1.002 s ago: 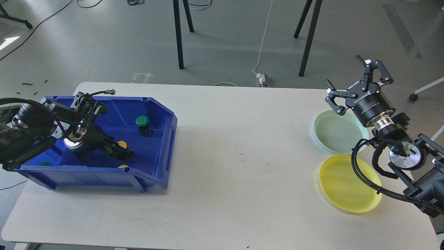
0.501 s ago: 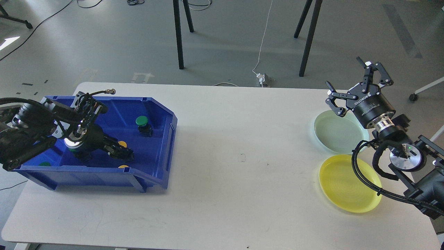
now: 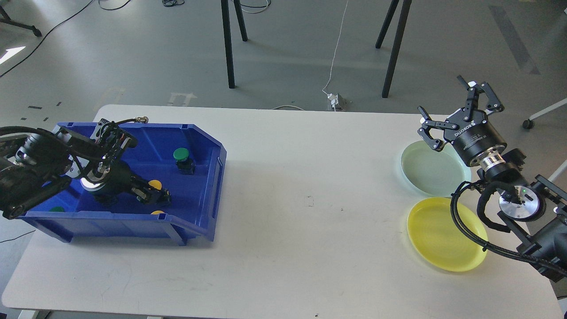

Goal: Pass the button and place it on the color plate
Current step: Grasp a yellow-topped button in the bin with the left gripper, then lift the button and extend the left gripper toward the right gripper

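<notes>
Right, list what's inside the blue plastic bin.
Inside the blue plastic bin: a green-capped button standing upright, a yellow-capped button at the left gripper, and another yellow cap and green cap peeking out. The arm hides anything beneath it.

I see a white table [image 3: 283, 212] with rounded corners. At its left end sits a blue bin [image 3: 195, 146]. At the right end lie a pale green plate [image 3: 427, 170] and, just nearer, a yellow plate [image 3: 436, 237], close together.

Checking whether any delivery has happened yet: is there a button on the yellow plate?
No, the yellow plate is bare, and the buttons in view, like the green button, are in the blue bin.
</notes>
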Tool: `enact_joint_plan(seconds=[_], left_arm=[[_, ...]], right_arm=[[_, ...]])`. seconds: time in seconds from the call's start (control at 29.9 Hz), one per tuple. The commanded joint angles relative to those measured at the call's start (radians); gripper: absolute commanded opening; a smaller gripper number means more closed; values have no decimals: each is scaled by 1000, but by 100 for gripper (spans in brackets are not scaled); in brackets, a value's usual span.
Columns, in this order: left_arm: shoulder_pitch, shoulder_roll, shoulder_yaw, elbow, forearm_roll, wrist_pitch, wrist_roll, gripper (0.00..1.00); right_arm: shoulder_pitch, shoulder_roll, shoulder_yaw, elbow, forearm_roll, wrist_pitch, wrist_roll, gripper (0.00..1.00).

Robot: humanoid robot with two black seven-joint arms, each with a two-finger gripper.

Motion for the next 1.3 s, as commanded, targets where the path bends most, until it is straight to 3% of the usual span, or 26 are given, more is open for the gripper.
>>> enact_joint_plan(seconds=[0.0, 0.33, 0.77, 0.97, 1.1, 1.27], left_arm=[[-4, 0, -1, -4, -1, 0, 0, 17], [-41, 50, -18, -87, -8, 0, 0, 12], [-63, 428, -263, -481, -31, 0, 0, 12], [-58, 546, -302, -613, -285, 0, 0, 13], [-58, 522, -340, -647, -465, 0, 0, 13], [-55, 335, -366, -633, -698, 0, 0, 14]], right_arm=[[-1, 0, -1, 0, 0, 0, 0, 99], [-3, 0, 1, 0, 0, 0, 0, 99], [-35, -6, -2, 11, 2, 0, -5, 99], [-35, -26, -22, 36, -3, 0, -15, 99], [-23, -51, -50, 101, -35, 0, -14, 99], [-15, -103, -76, 234, -142, 0, -11, 99]])
